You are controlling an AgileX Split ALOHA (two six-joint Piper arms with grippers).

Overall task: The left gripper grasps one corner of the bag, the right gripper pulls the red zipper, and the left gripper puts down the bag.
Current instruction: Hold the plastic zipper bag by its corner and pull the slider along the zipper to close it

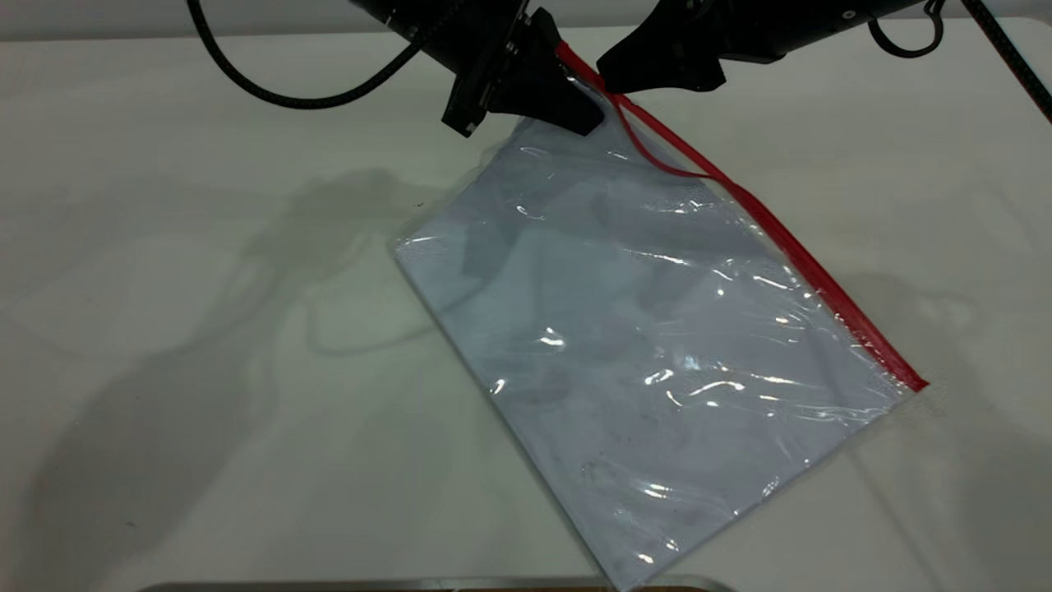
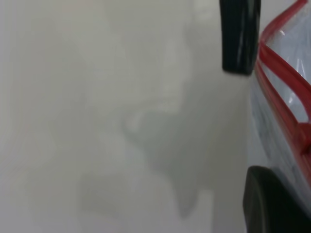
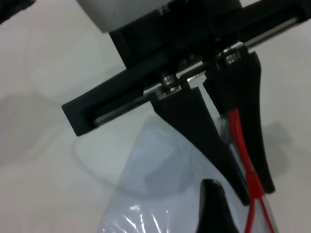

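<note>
The bag (image 1: 641, 345), a clear pouch with smudged white sheets inside, lies slanted on the table with its far corner lifted. My left gripper (image 1: 588, 115) is shut on that corner, its tapered fingers (image 3: 194, 126) pinching the plastic on both sides of the red zipper (image 1: 822, 279). The corner's red end shows between the jaws. My right gripper (image 1: 606, 80) has its tip against the red strip right beside the left one. Just past that spot the zipper splits into two strands (image 1: 657, 160). The small red slider tab (image 3: 252, 175) sits at the left fingertips.
The white table (image 1: 205, 329) stretches out to the left and right of the bag. The left arm's thick black cable (image 1: 271, 86) loops above the far left. A grey rim (image 1: 427, 585) shows at the front edge.
</note>
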